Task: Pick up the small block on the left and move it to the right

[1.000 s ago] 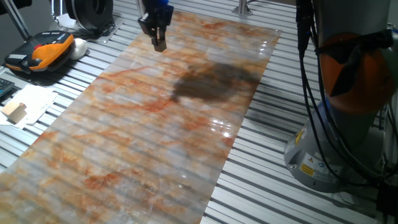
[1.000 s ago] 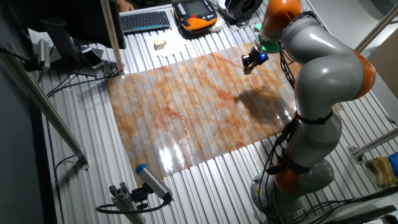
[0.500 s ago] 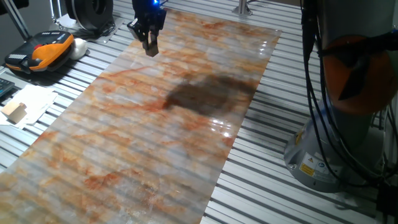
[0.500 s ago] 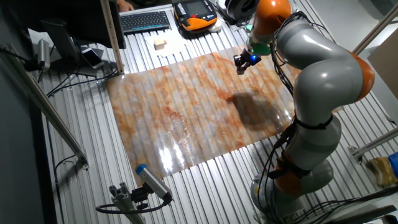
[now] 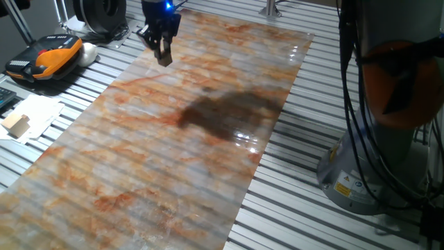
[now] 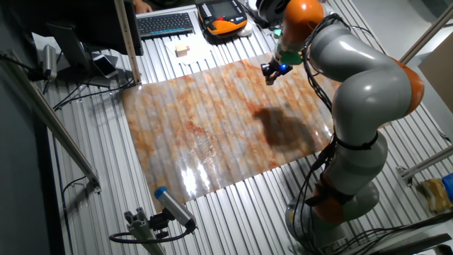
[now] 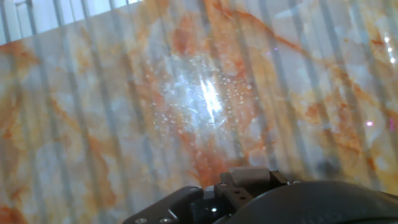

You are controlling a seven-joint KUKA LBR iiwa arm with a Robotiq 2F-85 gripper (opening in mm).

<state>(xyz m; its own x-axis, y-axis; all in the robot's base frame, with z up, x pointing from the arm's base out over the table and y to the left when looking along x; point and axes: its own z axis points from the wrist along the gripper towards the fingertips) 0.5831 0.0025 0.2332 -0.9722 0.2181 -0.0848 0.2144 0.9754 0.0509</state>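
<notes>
Two fixed views and my hand view show this moment.
Desk: slatted metal desk (image 5: 291, 194), with a marbled orange-and-grey sheet (image 5: 173, 146) lying along it.
Around the sheet: an orange-and-black pendant (image 5: 45, 59) and a keyboard (image 6: 164, 23) sit past its far end; a larger pale wooden block (image 5: 16, 125) rests on white paper (image 5: 38, 114) off to one side; a blue-tipped tool (image 6: 173, 207) lies at the near corner in the other fixed view.
In the way: nothing stands on the sheet under my hand; a dark shadow (image 5: 222, 111) falls across its middle.
Small block: it is held between my fingertips; my hand view shows bare marbled sheet with a bright glare spot (image 7: 208, 96).
Hand: my hand (image 5: 164, 57) hangs above the far end of the sheet, holding the small block. Its fingers look close together, closed on the block.
Arm: my grey-and-orange arm (image 6: 361, 85) rises from its base (image 5: 361, 173) beside the sheet, arches over, and points the hand down.
</notes>
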